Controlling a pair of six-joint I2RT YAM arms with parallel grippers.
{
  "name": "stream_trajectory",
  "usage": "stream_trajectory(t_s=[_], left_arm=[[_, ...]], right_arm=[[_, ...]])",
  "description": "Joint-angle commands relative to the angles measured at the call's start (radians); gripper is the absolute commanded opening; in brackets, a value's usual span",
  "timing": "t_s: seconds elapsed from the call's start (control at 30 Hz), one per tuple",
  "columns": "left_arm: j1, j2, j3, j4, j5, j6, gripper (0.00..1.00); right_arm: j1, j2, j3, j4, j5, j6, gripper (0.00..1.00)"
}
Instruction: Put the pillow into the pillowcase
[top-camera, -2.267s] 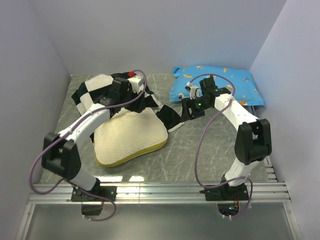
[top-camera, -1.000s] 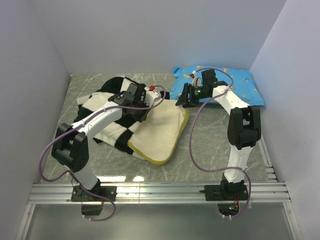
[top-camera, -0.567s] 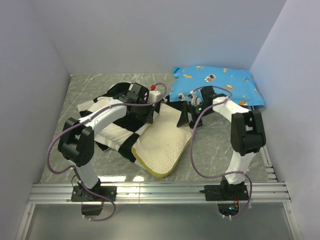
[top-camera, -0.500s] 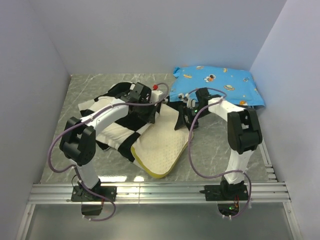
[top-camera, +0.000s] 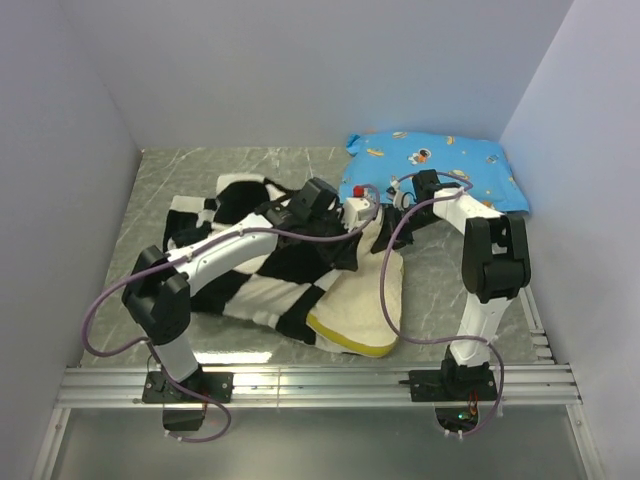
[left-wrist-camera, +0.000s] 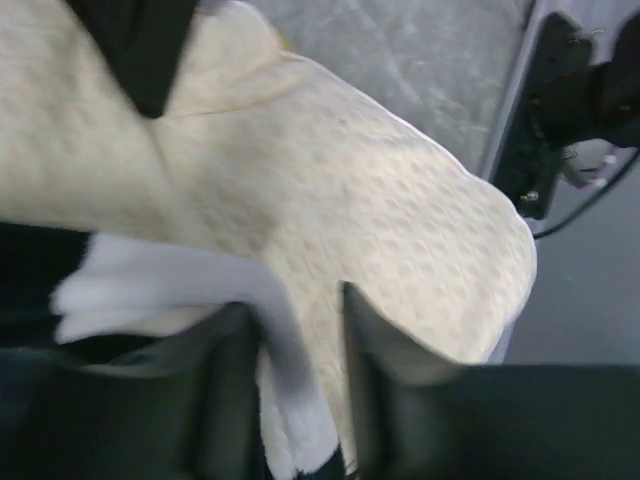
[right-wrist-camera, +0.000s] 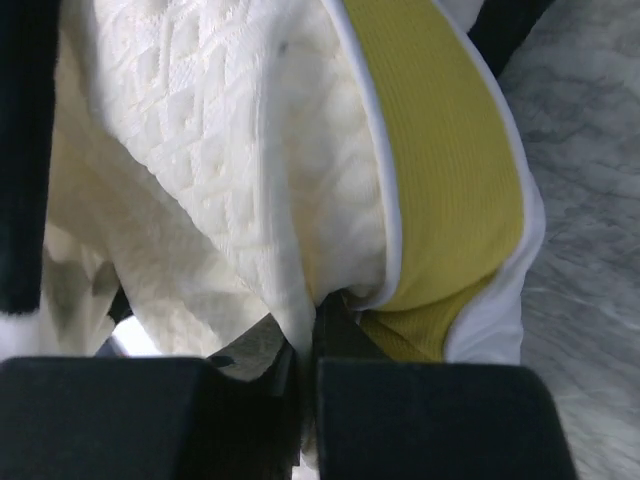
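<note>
The black and white checkered pillowcase (top-camera: 250, 270) lies across the middle of the table, covering part of the cream pillow (top-camera: 365, 300). The pillow's yellow-piped end sticks out at the near right. My left gripper (top-camera: 350, 235) hovers over the pillow's far end. In the left wrist view its jaws (left-wrist-camera: 295, 305) stand apart, with a white fold of the pillowcase (left-wrist-camera: 290, 390) lying loose between them over the dotted pillow (left-wrist-camera: 400, 230). My right gripper (top-camera: 392, 205) is shut (right-wrist-camera: 310, 345) on a pinch of the pillow's cream cover beside its yellow edge (right-wrist-camera: 440, 170).
A blue cartoon-print pillow (top-camera: 430, 165) lies at the back right, just behind my right arm. Pale walls close in the left, back and right sides. A metal rail (top-camera: 320, 380) runs along the near edge.
My left arm swung right, dragging the pillowcase farther over the pillow, and its jaws narrowed. My right gripper closed on the pillow's edge. The pillow shifted toward the near right.
</note>
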Motion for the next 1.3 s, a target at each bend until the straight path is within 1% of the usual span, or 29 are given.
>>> stream_trajectory(t_s=[0.0,0.03,0.07,0.1,0.13,0.17,0.2,0.23,0.27,0.3,0.33,0.37,0.43,0.47,0.53,0.57,0.63,0.67,0.7,0.73,0.77,0.83,0.97,1.03,1.07,1.1,1.17,1.23,1.27], left_arm=[[0.069,-0.095,-0.059,0.067,0.182,-0.041,0.48],[0.122,-0.142,-0.095,0.138,0.202,-0.075,0.63],[0.178,-0.192,-0.120,0.163,0.211,-0.101,0.69],[0.299,-0.268,-0.127,0.167,0.208,-0.131,0.73],[0.365,-0.296,-0.112,0.101,0.188,-0.127,0.76],[0.427,-0.316,-0.077,0.060,0.170,-0.123,0.76],[0.546,-0.347,-0.063,0.020,0.138,-0.095,0.75],[0.591,-0.355,-0.051,-0.026,0.071,-0.072,0.75],[0.637,-0.361,-0.043,-0.087,-0.065,-0.052,0.75],[0.744,-0.373,-0.055,-0.097,-0.124,-0.025,0.75],[0.797,-0.375,-0.071,-0.105,-0.166,-0.014,0.75],[0.882,-0.372,-0.121,-0.081,-0.279,0.029,0.75],[0.944,-0.346,-0.167,-0.067,-0.356,0.101,0.77],[1.007,-0.306,-0.213,-0.032,-0.399,0.117,0.77],[1.056,-0.249,-0.236,-0.007,-0.419,0.152,0.75],[1.093,-0.187,-0.246,0.005,-0.422,0.160,0.73],[1.115,-0.126,-0.246,0.039,-0.438,0.163,0.71],[1.122,-0.076,-0.240,0.042,-0.432,0.166,0.71],[1.122,-0.056,-0.240,0.067,-0.432,0.166,0.71],[1.122,-0.036,-0.243,0.082,-0.438,0.163,0.72],[1.122,-0.001,-0.244,0.093,-0.438,0.158,0.72],[1.122,0.036,-0.240,0.127,-0.468,0.141,0.72],[1.122,0.133,-0.241,0.182,-0.467,0.108,0.70],[1.124,0.173,-0.227,0.182,-0.452,0.097,0.61],[1.128,0.202,-0.206,0.176,-0.444,0.085,0.55],[1.133,0.213,-0.197,0.168,-0.442,0.075,0.29],[1.151,0.199,-0.168,0.130,-0.453,0.059,0.01],[1.156,0.137,-0.178,0.124,-0.473,0.068,0.00],[1.156,0.033,-0.204,0.127,-0.502,0.084,0.00]], right_arm=[[0.022,-0.061,0.022,0.007,0.015,-0.064,0.00],[0.015,-0.058,0.031,0.006,0.039,-0.063,0.00],[0.013,-0.057,0.037,-0.002,0.078,-0.104,0.00],[0.002,-0.059,0.053,-0.008,0.104,-0.112,0.00],[-0.001,-0.064,0.059,-0.011,0.124,-0.138,0.00],[-0.004,-0.065,0.065,-0.020,0.147,-0.153,0.00],[-0.004,-0.070,0.074,-0.026,0.205,-0.168,0.00],[-0.004,-0.082,0.074,-0.030,0.225,-0.178,0.00],[-0.005,-0.088,0.076,-0.031,0.231,-0.187,0.00],[-0.007,-0.097,0.061,-0.030,0.231,-0.188,0.00],[-0.005,-0.123,0.050,-0.023,0.230,-0.184,0.00],[-0.005,-0.136,0.038,-0.010,0.221,-0.178,0.00],[-0.007,-0.160,0.018,-0.007,0.190,-0.175,0.00],[-0.005,-0.165,0.022,-0.029,0.179,-0.179,0.03],[-0.005,-0.189,0.033,-0.040,0.182,-0.187,0.18],[-0.007,-0.199,0.039,-0.054,0.190,-0.192,0.22],[-0.005,-0.217,0.070,-0.072,0.207,-0.201,0.35],[-0.005,-0.220,0.080,-0.100,0.222,-0.205,0.49],[-0.005,-0.231,0.099,-0.111,0.233,-0.207,0.55],[-0.007,-0.234,0.103,-0.117,0.247,-0.207,0.67],[-0.005,-0.238,0.107,-0.129,0.260,-0.211,0.70],[-0.005,-0.243,0.107,-0.145,0.282,-0.218,0.72],[-0.005,-0.237,0.053,-0.165,0.303,-0.227,0.73],[-0.005,-0.228,0.004,-0.161,0.285,-0.230,0.73],[-0.005,-0.222,-0.010,-0.152,0.276,-0.230,0.73],[-0.005,-0.208,-0.034,-0.145,0.259,-0.230,0.73],[-0.002,-0.190,-0.048,-0.122,0.247,-0.225,0.68],[-0.004,-0.154,-0.047,-0.123,0.213,-0.231,0.63],[-0.004,-0.144,-0.047,-0.125,0.202,-0.231,0.62]])
